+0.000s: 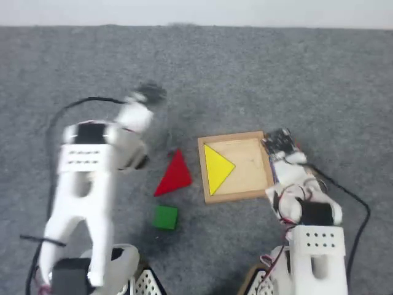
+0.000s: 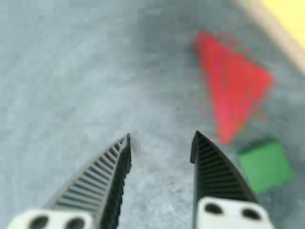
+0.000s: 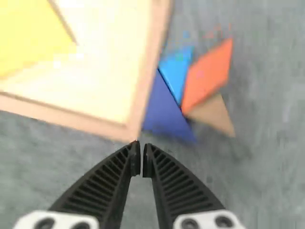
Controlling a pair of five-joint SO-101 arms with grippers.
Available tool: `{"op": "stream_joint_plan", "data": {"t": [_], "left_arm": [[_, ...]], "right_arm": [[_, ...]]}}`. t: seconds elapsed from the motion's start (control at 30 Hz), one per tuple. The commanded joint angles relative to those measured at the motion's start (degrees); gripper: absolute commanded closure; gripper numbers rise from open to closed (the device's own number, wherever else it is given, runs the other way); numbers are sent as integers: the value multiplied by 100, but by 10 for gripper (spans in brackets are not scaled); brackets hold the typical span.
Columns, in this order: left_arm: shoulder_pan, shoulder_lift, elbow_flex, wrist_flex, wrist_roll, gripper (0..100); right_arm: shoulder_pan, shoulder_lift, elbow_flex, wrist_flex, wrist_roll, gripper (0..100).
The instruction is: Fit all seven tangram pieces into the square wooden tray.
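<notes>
carpet (image 1: pixel 258 74), grey, lies under everything, with its broadest stretch on the far side of the square wooden tray (image 1: pixel 232 136). the tray sits right of centre, its edges turned a little off square to the table. inside it the yellow triangle (image 1: pixel 216 168) has its long edge along the left wall and its point aimed right. the floor to the right of it is bare wood.

left of the tray, with a strip of carpet between them, lies the red triangle (image 1: pixel 174 174). its long edge runs from near-left to a tip pointing far, and its square corner faces the tray.

against the tray's outer wall sits a huddle: dark blue triangle (image 3: pixel 164 112), orange piece (image 3: pixel 207 76), light blue piece (image 3: pixel 176 71) and tan triangle (image 3: pixel 212 114), touching one another.

the green square (image 1: pixel 165 217) rests near of the red triangle, apart from it.

my left claw (image 2: pixel 161 140) stands wide over carpet, far-left of the red triangle, gripping nothing. my right claw (image 3: pixel 140 145) is pinched almost to a slit, empty, by the tray's corner.
</notes>
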Motion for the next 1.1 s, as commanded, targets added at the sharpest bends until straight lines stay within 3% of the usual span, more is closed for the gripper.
{"op": "stream_joint_plan", "data": {"t": [0.0,0.2,0.33,0.5,0.6,0.83,0.93,1.07], "left_arm": [[-1591,-264,-48,-255,1055,808],[-2884,334,110,-360,2127,807],[-3200,774,435,-967,2453,805],[-3648,958,462,-1486,2479,805],[-3675,976,470,-1626,2479,805],[-3859,958,462,-1635,2479,805],[-3824,958,462,-1635,2479,805],[-3824,958,462,-1635,2479,805]], "right_arm": [[-910,875,-1407,215,-510,965],[-3108,3451,-3042,-145,-1530,965],[-3881,4875,-3877,-831,-2145,964],[-4382,5930,-4695,-831,-3719,963],[-4716,6229,-4967,-875,-5152,948],[-4840,6695,-5064,-892,-7543,712],[-4760,6941,-5116,-945,-8193,660],[-4549,7292,-5143,-1446,-8255,636]]}}
